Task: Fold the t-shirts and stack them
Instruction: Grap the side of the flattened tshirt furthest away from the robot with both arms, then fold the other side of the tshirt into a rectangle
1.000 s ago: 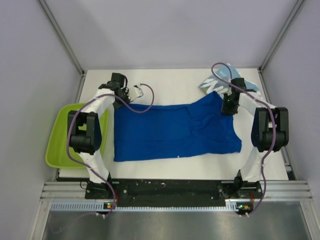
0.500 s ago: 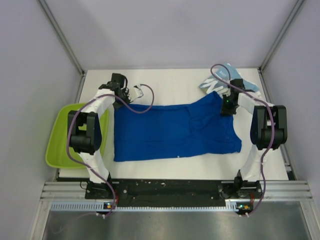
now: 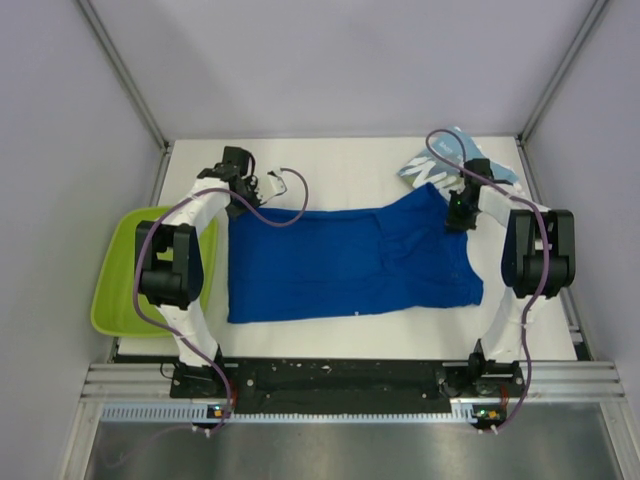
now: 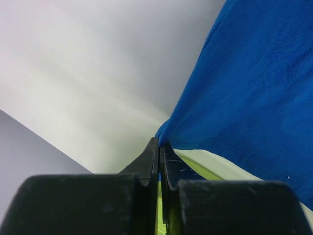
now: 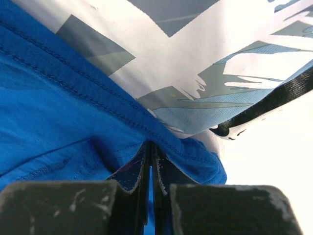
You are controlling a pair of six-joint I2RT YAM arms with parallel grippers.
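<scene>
Blue cloth fills the middle of the white table (image 3: 350, 165): the royal blue t-shirt (image 3: 350, 262) lies spread flat, its long axis running from 9 o'clock to 3 o'clock. Its straight, square end faces 9 o'clock. The 3 o'clock end is uneven and rises to a peak at about 1 o'clock; I hold its edge nearer than that peak. I cannot tell which end is the collar.

My left claw (image 3: 240, 203) is clenched on the shirt's far corner at about 10 o'clock. From the left wrist I see my fingers (image 4: 159, 147) pressed together with the blue edge (image 4: 254, 98) caught at their tips. My right claw (image 3: 458, 210) is clenched on the shirt's edge at the 3 o'clock end, nearer than the peak. From the right wrist, a stitched blue fold (image 5: 73, 98) runs down between the closed fingers (image 5: 149, 149).

The lighter t-shirt (image 3: 425, 170) lies bunched in the 1 o'clock corner, just beyond my right claw and touching the blue one. Up close it shows pale print and a black band (image 5: 195, 58).

Bare table lies open toward 12 o'clock, from the blue shirt's far edge to the back wall. A narrower bare strip runs along 6 o'clock between the shirt and my bases. A lime-green tub (image 3: 115, 270) hangs off the 9 o'clock edge, beside my left arm. Grey walls close in at both sides.
</scene>
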